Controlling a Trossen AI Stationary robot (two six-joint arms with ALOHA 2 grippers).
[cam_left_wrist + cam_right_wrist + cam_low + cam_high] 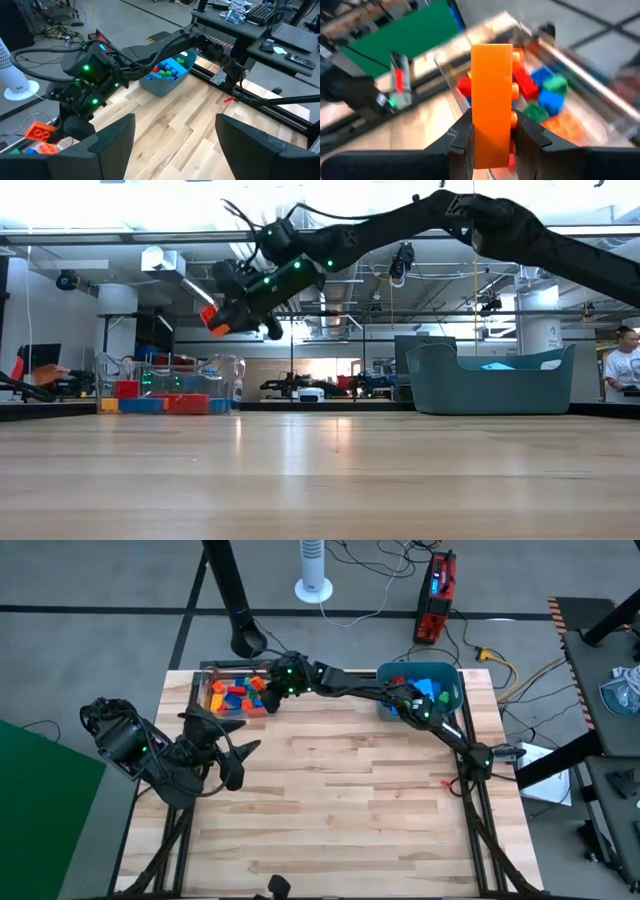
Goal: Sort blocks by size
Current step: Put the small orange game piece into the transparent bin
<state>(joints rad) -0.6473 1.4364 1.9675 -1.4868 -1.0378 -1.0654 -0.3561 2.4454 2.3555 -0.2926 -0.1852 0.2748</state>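
The right wrist view alone shows the grip plainly: the right gripper [492, 137] has its jaws clamped on the flat sides of an orange brick [492, 100], which stands on end with its round studs facing sideways. It is a long, chunky piece, plain bright orange. Beyond it that view shows the clear box [600, 95] with red, blue, green and orange bricks [540, 92] heaped inside.

The high view places the right gripper [283, 678] at the right end of the clear box [208, 690], at the table's [340, 790] far edge, with the teal tub [445, 675] to the right, near the far right corner. The low view adds height: the gripper [232, 315] hangs well above the table, the brick [212, 318] showing orange-red at its tip.

The left wrist view shows blue, red and green pieces in the tub [165, 82]. The left gripper [172, 145] waits near the table's left side, jaws wide apart and holding nothing.
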